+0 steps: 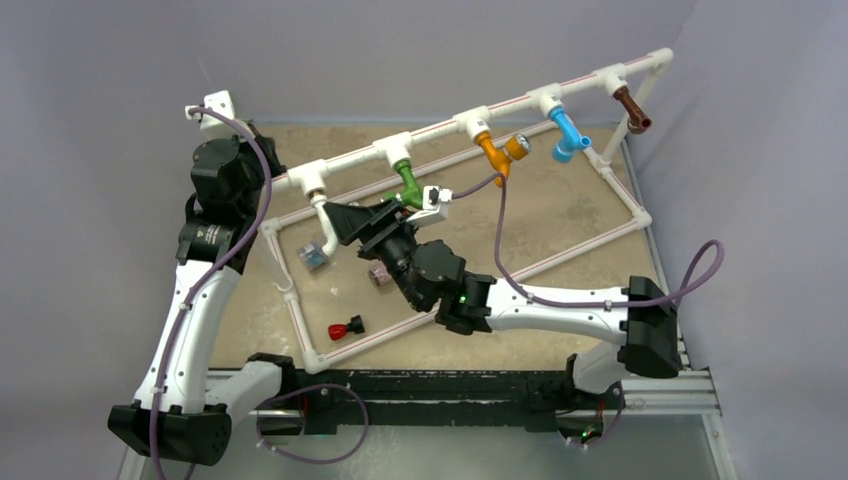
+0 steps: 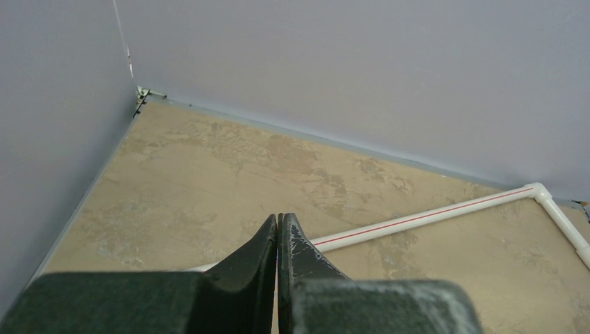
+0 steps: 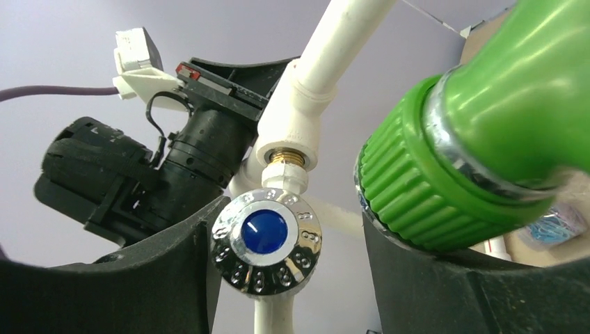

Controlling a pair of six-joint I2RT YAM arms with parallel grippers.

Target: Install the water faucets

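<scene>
At upper left of the top view the left arm sits folded by the back corner, with the left gripper (image 2: 278, 233) pinched together on nothing and aimed at bare table (image 2: 209, 181); judged to be held clear so the other arm has room. Moving right, the white pipe frame (image 1: 440, 128) carries five taps hanging from its raised rail: white faucet (image 1: 321, 212), green faucet (image 1: 405, 180), orange faucet (image 1: 492, 152), blue faucet (image 1: 568, 135), brown faucet (image 1: 631, 108). The right gripper (image 3: 289, 257) reaches in between white and green, jaws apart and straddling the white tap's chrome knob (image 3: 266, 240). The knob lies close to the left-hand finger with a gap at the other, so it is not clamped. Brass thread shows under the fitting above the knob, so probably this tap is not fully home and the straddle is set up for turning it. The green tap sits just beside the right-hand finger, which is a bump risk. Loose inside the frame are a bluish clear item (image 1: 313, 255), a pink-capped cylinder (image 1: 378, 275) and a red-and-black part (image 1: 345, 328). Surface is tan and mottled. The walls (image 2: 348, 62) are plain lavender-grey, and a dark rail (image 1: 450, 385) runs along the near edge.
</scene>
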